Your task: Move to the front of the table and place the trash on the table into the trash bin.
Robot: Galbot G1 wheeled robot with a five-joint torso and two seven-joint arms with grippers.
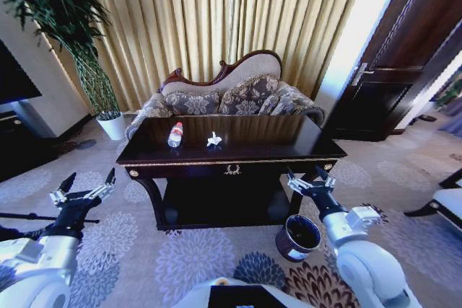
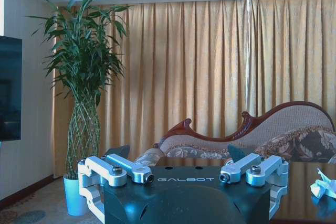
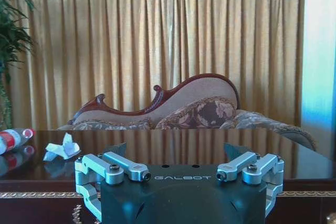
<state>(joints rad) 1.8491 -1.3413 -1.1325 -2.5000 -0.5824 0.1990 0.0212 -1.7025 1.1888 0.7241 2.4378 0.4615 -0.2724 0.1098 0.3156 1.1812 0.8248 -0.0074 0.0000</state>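
The worktop (image 1: 289,146) is faced squarely; bottle (image 1: 175,134) and tissue (image 1: 214,139) lie at 12 o'clock, bin (image 1: 299,237) at 4. Left gripper (image 1: 85,187) and right gripper (image 1: 309,179) are held wide open, empty; closer approach is advised.

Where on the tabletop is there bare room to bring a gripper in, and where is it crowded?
On the table, the right half, from the crumpled tissue to the right edge, is bare, as is the front strip along the gold trim. The bottle and tissue crowd the left-centre. The right gripper hovers open at the front right corner, the left gripper open left of the table.
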